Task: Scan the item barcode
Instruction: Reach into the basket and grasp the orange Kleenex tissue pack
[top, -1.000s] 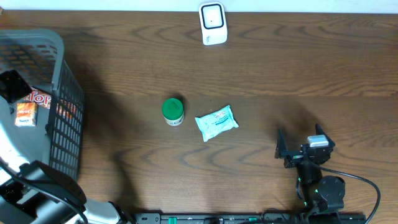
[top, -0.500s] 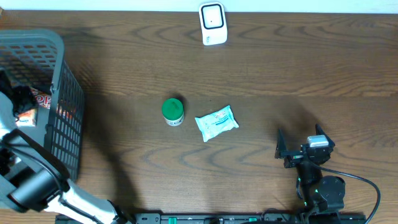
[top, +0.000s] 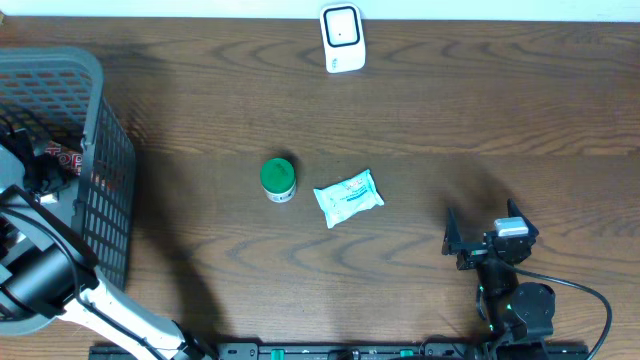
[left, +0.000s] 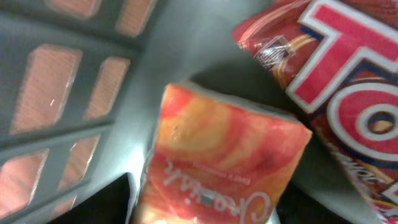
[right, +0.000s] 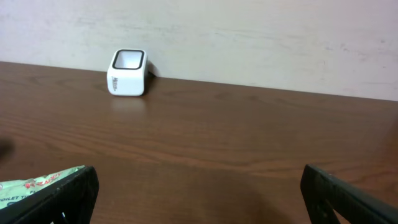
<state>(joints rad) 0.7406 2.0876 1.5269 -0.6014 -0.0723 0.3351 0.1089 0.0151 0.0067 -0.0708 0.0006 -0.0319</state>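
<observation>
Far left of the table, basket (top: 108, 150): gray, slatted walls, standing on the dark wood table (top: 500, 120).
Left arm (top: 40, 270): comes in from the near-left corner and goes over the rim, down into the basket.
Left gripper (top: 42, 168): inside the basket, low over the packets. Its jaws are hidden from above and do not show clearly in the wrist view, but they are open; I cannot tell whether they are closing. No grasp visible.
Orange packet (left: 217, 162): the item to scan. It lies on the basket floor, close up and blurred in the wrist view, with white script at its near end. Only a corner visible from overhead.
Red snack bag (left: 348, 81): also in the basket, just right of the orange packet in the wrist view, with large white letters.
Green-lidded jar (top: 278, 178): mid-table, upright.
Wipes pack (top: 348, 196): flat, slightly skewed, just right of the jar, not touching.
Scanner (top: 342, 38): white, at the far edge, well apart from the basket.
Right gripper (right: 199, 186): near right, well above the table, fingers spread wide, holding nothing, facing the scanner.
</observation>
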